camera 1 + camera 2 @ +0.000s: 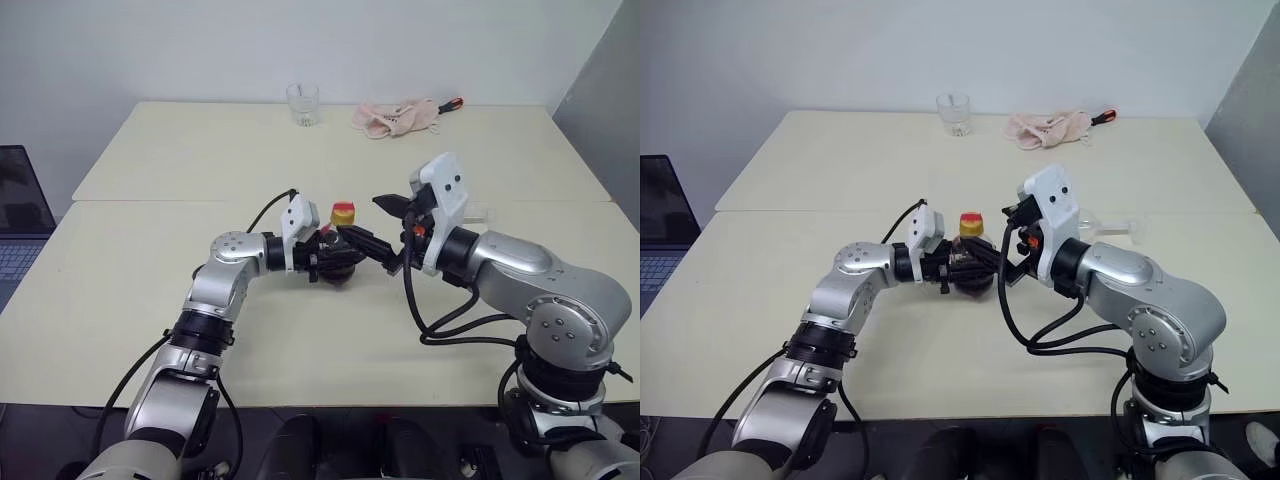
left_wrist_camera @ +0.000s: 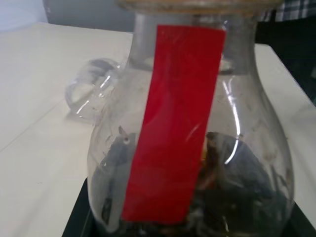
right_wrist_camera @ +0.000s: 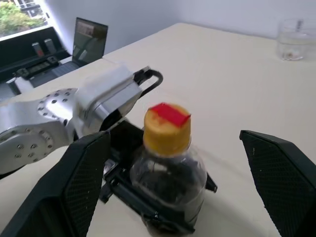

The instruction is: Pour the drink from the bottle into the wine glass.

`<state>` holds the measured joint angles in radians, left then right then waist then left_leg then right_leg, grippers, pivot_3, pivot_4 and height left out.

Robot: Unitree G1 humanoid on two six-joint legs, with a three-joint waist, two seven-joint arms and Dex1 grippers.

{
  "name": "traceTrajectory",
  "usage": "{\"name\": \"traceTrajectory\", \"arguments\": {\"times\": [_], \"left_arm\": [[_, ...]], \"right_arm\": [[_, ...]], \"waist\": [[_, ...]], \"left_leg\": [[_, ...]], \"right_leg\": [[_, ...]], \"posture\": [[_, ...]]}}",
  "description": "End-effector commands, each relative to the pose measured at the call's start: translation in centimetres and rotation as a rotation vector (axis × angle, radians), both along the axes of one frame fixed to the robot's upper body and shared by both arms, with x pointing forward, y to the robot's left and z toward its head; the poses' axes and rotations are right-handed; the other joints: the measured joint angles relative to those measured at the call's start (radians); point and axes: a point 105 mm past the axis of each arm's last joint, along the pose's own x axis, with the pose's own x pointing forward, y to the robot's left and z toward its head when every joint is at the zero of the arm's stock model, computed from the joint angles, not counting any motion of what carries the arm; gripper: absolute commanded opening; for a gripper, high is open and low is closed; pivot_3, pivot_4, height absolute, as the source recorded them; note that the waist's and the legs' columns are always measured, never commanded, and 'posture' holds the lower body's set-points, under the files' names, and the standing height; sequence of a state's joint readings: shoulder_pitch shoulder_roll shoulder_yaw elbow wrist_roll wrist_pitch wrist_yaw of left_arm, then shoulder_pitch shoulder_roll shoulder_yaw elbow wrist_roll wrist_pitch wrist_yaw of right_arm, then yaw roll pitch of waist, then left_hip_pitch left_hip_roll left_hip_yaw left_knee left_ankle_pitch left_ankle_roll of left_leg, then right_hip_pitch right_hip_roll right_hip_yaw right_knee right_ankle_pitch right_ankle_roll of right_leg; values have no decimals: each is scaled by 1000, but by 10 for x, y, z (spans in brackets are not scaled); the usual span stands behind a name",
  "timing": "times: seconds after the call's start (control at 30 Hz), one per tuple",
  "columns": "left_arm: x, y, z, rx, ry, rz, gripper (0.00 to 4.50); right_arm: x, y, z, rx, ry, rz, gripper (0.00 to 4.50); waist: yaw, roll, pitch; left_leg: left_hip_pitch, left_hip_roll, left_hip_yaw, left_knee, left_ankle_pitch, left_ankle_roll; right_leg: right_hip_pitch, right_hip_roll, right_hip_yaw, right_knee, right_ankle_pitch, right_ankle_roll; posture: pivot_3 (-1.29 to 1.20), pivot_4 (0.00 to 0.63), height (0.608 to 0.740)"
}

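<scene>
The bottle (image 1: 338, 256) is held upright a little over the middle of the table, clear and squat, with a yellow cap (image 1: 343, 212) and a red strip (image 2: 173, 123). The dark drink (image 2: 232, 192) fills only its bottom part. My left gripper (image 1: 333, 264) comes in from the left and is shut on the bottle's body. My right gripper (image 1: 383, 227) is open, level with the cap and just to its right; its black fingers (image 3: 81, 173) stand wide on either side of the cap without touching it. The wine glass (image 1: 1118, 228) looks to be lying on its side behind my right arm, partly hidden.
A short clear tumbler (image 1: 303, 103) stands at the table's far edge, with a pink cloth (image 1: 395, 117) and a red-handled tool (image 1: 451, 104) to its right. A laptop (image 1: 15, 225) sits beyond the table's left edge. A seam (image 1: 150, 201) crosses the table.
</scene>
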<state>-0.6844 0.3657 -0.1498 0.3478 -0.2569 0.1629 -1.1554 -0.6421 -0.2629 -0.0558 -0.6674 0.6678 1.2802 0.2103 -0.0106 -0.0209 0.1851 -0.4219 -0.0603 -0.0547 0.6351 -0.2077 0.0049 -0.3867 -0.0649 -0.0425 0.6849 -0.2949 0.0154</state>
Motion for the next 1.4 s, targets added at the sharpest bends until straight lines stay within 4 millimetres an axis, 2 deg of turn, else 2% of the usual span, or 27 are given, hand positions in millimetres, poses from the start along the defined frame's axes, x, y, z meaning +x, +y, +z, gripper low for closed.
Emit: {"name": "traceTrajectory", "arguments": {"times": [0.03, 0.3, 0.43, 0.73, 1.0, 1.33, 1.4], "left_arm": [[6, -3, 12, -9, -89, 32, 1903], [23, -7, 15, -40, -142, 125, 1838], [26, -18, 20, -69, -146, 111, 1817], [26, -37, 22, -88, -150, 55, 1813], [26, -39, 22, -90, -151, 41, 1705], [24, -38, 24, -100, -157, 50, 1660], [24, -37, 23, -101, -157, 54, 1647]], "right_arm": [[1, -3, 10, -2, -53, -79, 4500], [0, -6, 9, 19, -41, -290, 4500], [-6, 3, 10, 44, -39, -312, 4500], [2, 7, 10, 58, -25, -396, 4500], [9, 2, 12, 82, -28, -450, 4500], [17, 7, 11, 105, -3, -451, 4500], [17, 8, 11, 106, -2, -451, 3896]], "waist": [[0, 0, 0], [0, 0, 0], [-1, 0, 0], [-9, 0, 0], [-18, 0, 0], [-18, 0, 0], [-18, 0, 0]], "left_leg": [[0, 0, 0, 0, 0, 0], [0, 0, 1, 0, 0, 0], [0, 0, 1, 0, 0, 0], [0, 0, 1, 0, 0, 0], [0, 1, 0, 0, 0, 0], [0, 1, 0, 0, 0, 0], [0, 1, 0, 0, 0, 0]], "right_leg": [[0, 0, 0, 0, 0, 0], [-2, 0, 2, 3, 0, 0], [-3, 1, 3, 4, 0, 0], [-3, 2, 4, 4, 0, 0], [-4, 3, 4, 4, 0, 0], [-4, 4, 5, 4, 0, 0], [-4, 4, 5, 4, 0, 0]], "posture": [[0, 150, 740], [0, 150, 740], [0, 150, 740], [0, 150, 740], [0, 150, 740], [0, 150, 740], [0, 150, 740]]}}
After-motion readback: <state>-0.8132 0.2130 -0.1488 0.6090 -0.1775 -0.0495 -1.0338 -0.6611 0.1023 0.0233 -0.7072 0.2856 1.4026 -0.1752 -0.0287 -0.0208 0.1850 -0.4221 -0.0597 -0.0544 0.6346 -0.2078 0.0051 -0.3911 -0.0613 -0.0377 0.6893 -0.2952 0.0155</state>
